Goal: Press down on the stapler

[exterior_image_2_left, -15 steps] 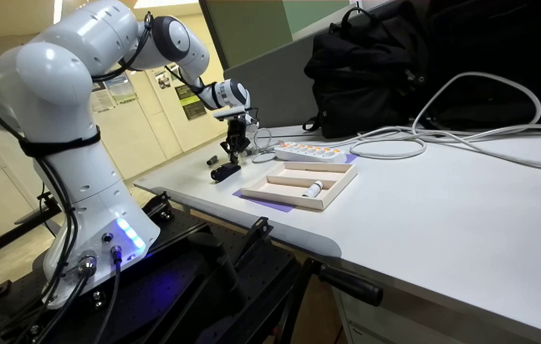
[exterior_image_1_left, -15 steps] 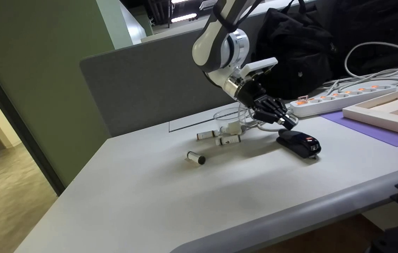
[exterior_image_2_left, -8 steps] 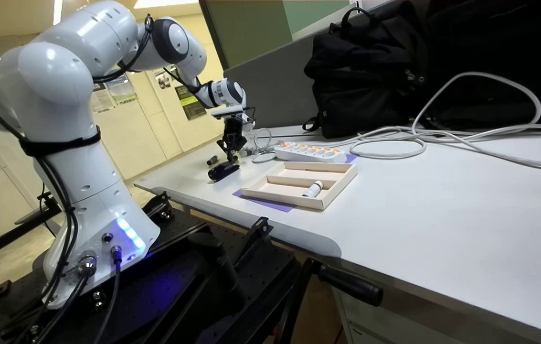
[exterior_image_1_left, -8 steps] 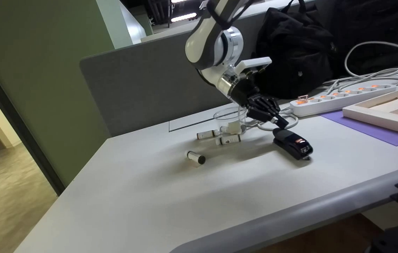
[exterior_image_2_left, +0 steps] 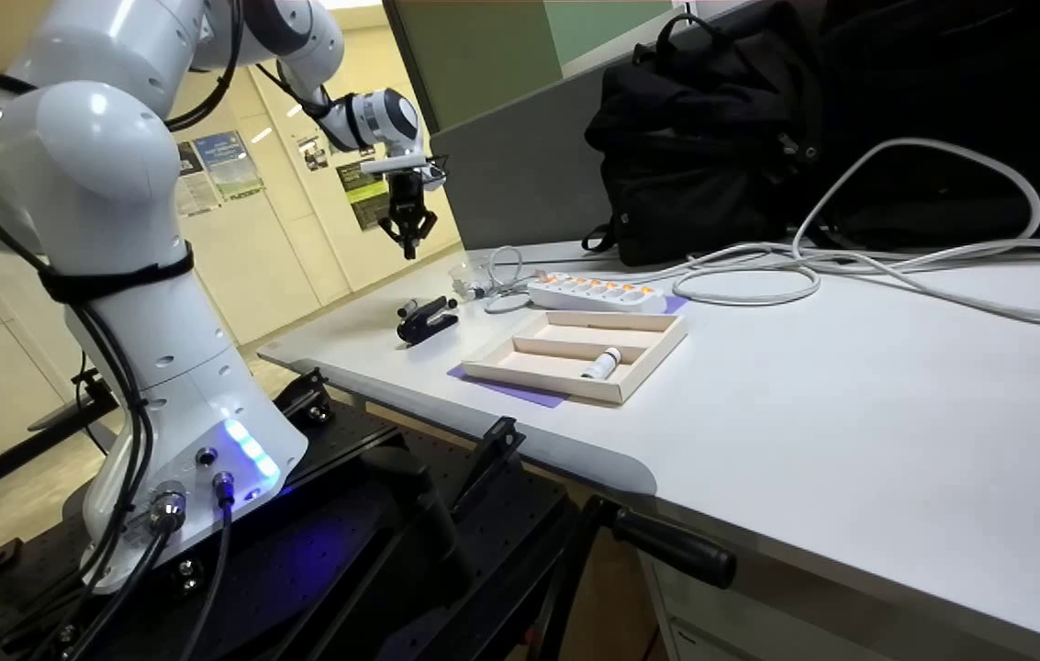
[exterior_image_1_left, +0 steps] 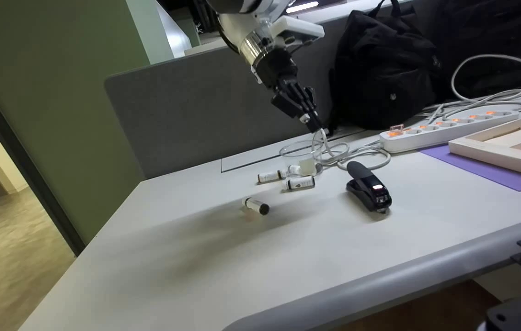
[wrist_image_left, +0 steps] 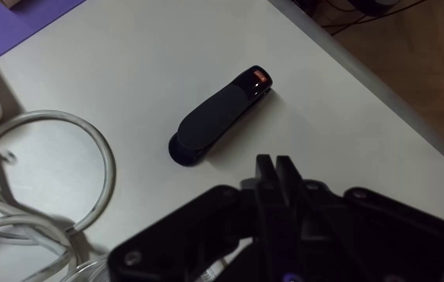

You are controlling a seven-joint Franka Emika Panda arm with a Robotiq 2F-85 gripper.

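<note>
The black stapler (exterior_image_1_left: 370,191) lies on the white table, its rounded top arm raised at the rear with a gap above the base. It also shows in an exterior view (exterior_image_2_left: 428,321) and, from above, in the wrist view (wrist_image_left: 218,117), with a red label at one end. My gripper (exterior_image_1_left: 314,124) is above the table, clear of the stapler and not touching it; it hangs in the air in an exterior view (exterior_image_2_left: 409,250) too. In the wrist view its fingertips (wrist_image_left: 274,161) are together with only a thin gap, nothing between them, beside the stapler's rear end.
Small white cylindrical pieces (exterior_image_1_left: 299,183) lie near a clear cup (exterior_image_1_left: 290,151), one apart (exterior_image_1_left: 255,206). A white power strip (exterior_image_1_left: 449,131) with coiled cable, a purple sheet (exterior_image_1_left: 476,168) and a compartmented tray (exterior_image_2_left: 565,386) stand beside the stapler. Black bags (exterior_image_2_left: 703,147) stand behind.
My gripper has lifted off the stapler's rear and moved up and away. The stapler's top arm has risen from pressed down to raised. The stapler has slid slightly across the table.
</note>
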